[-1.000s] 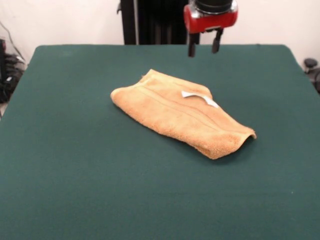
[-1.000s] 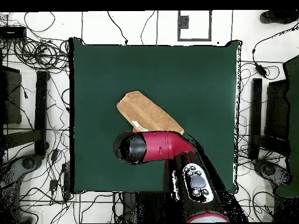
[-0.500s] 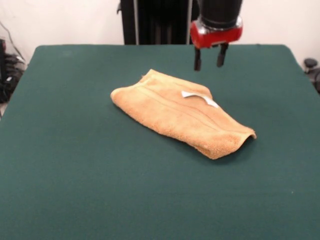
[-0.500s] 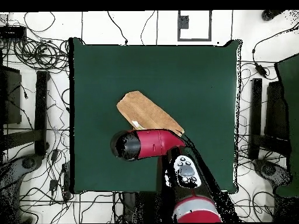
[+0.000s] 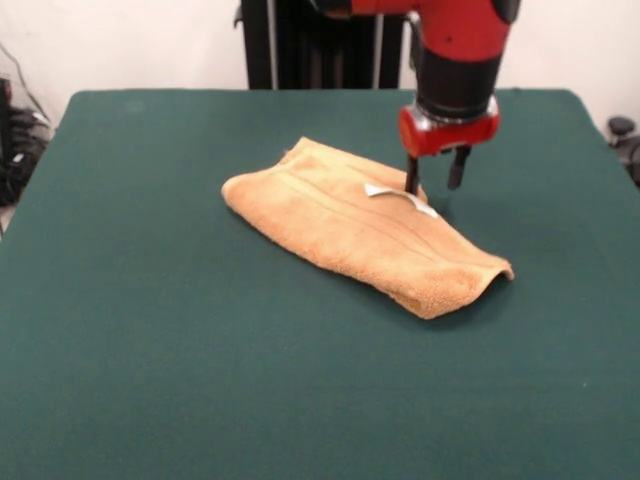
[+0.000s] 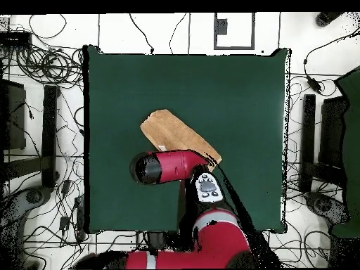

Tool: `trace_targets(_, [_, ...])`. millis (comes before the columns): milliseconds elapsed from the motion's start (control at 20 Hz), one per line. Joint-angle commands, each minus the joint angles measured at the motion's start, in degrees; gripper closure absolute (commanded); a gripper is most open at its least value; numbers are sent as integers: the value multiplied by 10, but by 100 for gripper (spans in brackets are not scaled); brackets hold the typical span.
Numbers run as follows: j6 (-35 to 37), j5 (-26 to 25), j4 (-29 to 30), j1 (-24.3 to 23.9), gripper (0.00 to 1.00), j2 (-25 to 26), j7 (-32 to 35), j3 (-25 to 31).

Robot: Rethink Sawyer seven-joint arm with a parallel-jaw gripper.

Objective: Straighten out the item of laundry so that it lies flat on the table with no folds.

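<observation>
The table [image 5: 150, 330], covered in dark green cloth, fills the front view; its far edge runs behind the gripper and its near edge is cut off at the bottom of the picture. Broad bare cloth lies on all sides of the gripper, widest toward the camera and to the picture's left in the front view.

The red and black arm [image 6: 184, 167] comes down from above. In the overhead view it covers the gripper entirely, along with the part of the towel beneath it.

The tan-orange hand towel [image 5: 350, 225] lies folded, just below and to the picture's left of the gripper in the front view, stretching diagonally away from it. Its far edge reaches up beside the gripper's finger on the picture's left. A lifted fold stands at its end nearest the camera.

The gripper [image 5: 433, 172] hangs over the towel's far edge, its two dark fingers [image 5: 411, 174] parted with a clear gap and nothing between them. Whether the fingertips touch the cloth cannot be told.

The white tag [image 5: 398, 196] lies on the towel, just below the finger on the picture's left.
</observation>
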Motion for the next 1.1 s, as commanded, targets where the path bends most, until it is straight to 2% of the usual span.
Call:
trace_targets(50, [-83, 38, -76, 45, 0, 80, 158, -23])
trace_targets(250, [-110, 52, -86, 56, 0, 102, 163, -37])
trace_targets(450, [-87, 43, -85, 35, 0, 105, 117, -16])
trace_targets(800, [-101, 48, -53, 32, 0, 80, 126, -11])
trace_targets(1100, [-89, 26, -56, 8, 0, 72, 95, -16])
